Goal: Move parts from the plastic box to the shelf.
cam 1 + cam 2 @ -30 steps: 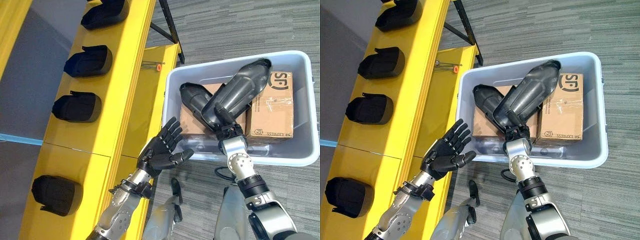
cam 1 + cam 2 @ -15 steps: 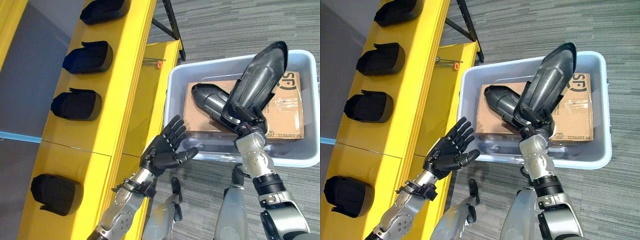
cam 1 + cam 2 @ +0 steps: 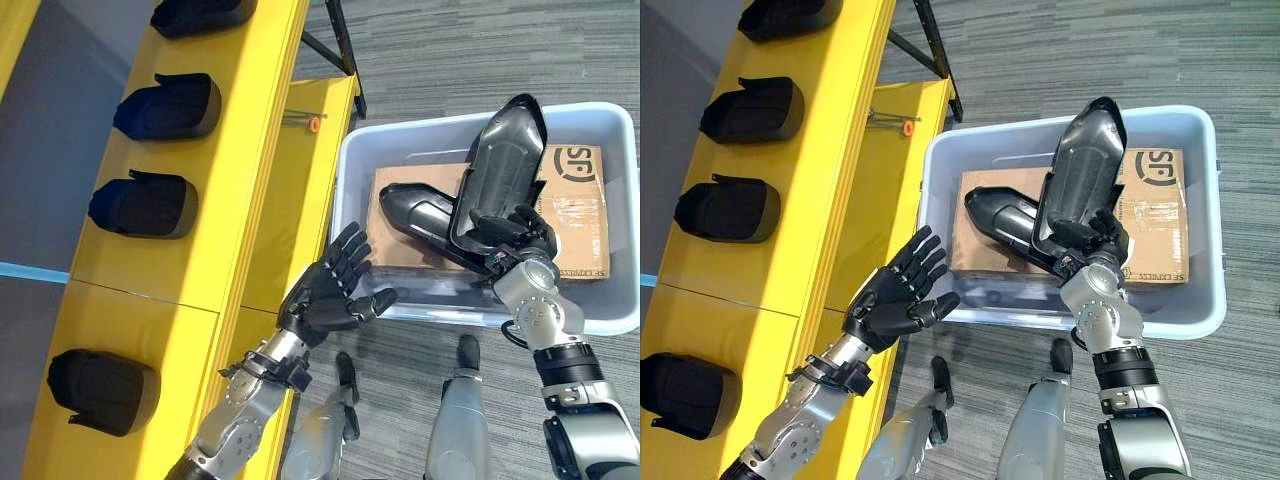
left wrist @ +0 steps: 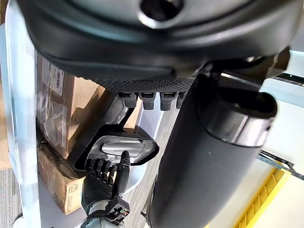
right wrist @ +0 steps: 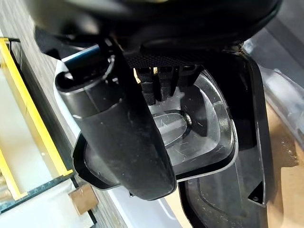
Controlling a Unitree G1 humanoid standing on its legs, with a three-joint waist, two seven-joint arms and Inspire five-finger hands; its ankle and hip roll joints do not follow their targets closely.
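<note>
Part lifted over plastic box (image 3: 345, 180); shelf (image 3: 245, 120) to robot's left.

Right hand (image 3: 515, 235) open at lower end of dark part (image 3: 500, 165), tilted up above cardboard cartons (image 3: 585, 215); printed logo on carton, not read. Second part (image 3: 420, 215) lying on carton. Left hand (image 3: 325, 295) spread wide, holding nothing, just beside box's near-left rim. Four black parts (image 3: 150, 205) on shelf, gaps betw. them; lower-tier items small, prob. fasteners.

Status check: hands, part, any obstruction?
Right hand open on black part, raised over plastic box. Left hand open, empty, beside yellow shelf. Nothing in the way.
</note>
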